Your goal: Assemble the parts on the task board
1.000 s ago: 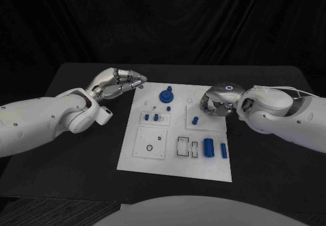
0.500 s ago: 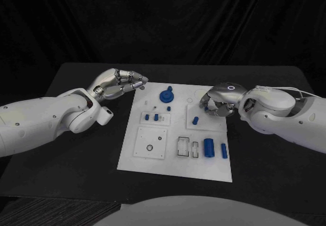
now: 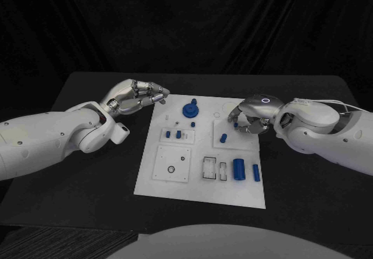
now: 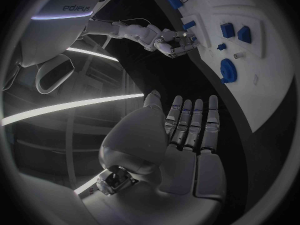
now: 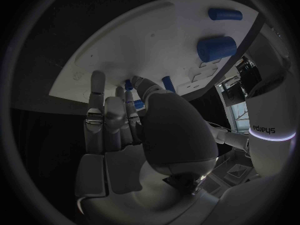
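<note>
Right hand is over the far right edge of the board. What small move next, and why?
Probably close the right hand on the small blue peg beside its fingers on the white task board; whether it already holds the peg is unclear. The left hand hovers apart.

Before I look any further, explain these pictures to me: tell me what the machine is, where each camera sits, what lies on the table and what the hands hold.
This is a robot with two white arms, each ending in a silver many-fingered hand. One picture looks down from a camera on its head; the two round ones come from fisheye cameras at its wrists, behind each hand. On the black table lies a white plate, the task board, carrying small blue parts: a round knob near the far edge, two cylinders lying near the robot's right, and small pegs between. The left hand hangs beside the board's far left corner, fingers apart, holding nothing, as the left wrist view shows. The right hand is at the board's right edge, fingers bent over a small blue part; whether it grips that part cannot be told.
</note>
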`<action>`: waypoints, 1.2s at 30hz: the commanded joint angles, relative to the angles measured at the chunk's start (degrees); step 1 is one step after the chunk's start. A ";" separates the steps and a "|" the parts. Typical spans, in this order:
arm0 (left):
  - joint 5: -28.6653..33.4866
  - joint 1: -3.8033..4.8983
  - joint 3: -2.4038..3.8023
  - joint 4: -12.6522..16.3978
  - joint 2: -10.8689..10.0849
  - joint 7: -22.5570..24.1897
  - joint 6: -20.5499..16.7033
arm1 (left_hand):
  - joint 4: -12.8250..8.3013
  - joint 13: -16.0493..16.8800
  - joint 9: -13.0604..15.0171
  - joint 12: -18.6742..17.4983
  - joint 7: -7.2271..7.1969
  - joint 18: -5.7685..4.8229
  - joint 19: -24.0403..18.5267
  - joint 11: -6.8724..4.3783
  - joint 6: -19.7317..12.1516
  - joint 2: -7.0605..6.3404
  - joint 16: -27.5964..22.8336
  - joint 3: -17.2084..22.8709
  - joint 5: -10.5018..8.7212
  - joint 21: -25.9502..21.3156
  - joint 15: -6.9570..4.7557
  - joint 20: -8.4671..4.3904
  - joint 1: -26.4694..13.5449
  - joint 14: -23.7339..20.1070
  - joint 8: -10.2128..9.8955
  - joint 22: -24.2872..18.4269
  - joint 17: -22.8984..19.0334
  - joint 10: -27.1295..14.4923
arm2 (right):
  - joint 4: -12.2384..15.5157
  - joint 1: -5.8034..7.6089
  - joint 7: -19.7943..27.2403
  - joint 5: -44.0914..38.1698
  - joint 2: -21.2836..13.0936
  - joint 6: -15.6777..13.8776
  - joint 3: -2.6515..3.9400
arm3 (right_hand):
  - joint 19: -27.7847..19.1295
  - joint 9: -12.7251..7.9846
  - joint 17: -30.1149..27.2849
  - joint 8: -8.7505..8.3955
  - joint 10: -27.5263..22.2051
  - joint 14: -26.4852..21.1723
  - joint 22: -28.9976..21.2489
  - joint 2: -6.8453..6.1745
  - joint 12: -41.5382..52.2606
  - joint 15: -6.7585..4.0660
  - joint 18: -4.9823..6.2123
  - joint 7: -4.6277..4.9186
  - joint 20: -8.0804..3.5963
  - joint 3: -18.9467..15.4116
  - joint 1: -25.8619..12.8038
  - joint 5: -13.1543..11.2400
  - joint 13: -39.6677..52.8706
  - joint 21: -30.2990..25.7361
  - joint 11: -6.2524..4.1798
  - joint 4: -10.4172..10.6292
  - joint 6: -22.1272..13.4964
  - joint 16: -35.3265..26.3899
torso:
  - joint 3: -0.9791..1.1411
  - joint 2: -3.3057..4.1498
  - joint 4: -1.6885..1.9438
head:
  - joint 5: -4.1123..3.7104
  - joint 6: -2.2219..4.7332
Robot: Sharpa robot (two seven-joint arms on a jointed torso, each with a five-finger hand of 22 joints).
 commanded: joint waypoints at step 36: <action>0.40 -0.40 0.05 -0.30 0.65 -0.05 1.71 | -0.02 -0.20 -0.64 1.63 -0.10 0.58 2.59 1.35 0.12 0.00 0.90 1.57 3.03 1.09 0.57 0.68 2.45 1.63 1.35 -0.65 -0.68 0.95 | -0.52 -0.34 -0.27 -0.42 0.22 0.11 -0.13 | 0.41 4.30 -2.33 6.54 7.93 -1.13 1.91 2.05 3.93 0.42 0.78 0.08 -0.23 1.62 0.55 7.88 0.54 -0.75 -1.34 -3.69 8.76 -1.23 | -0.02 -0.04 0.01 | 0.02 0.00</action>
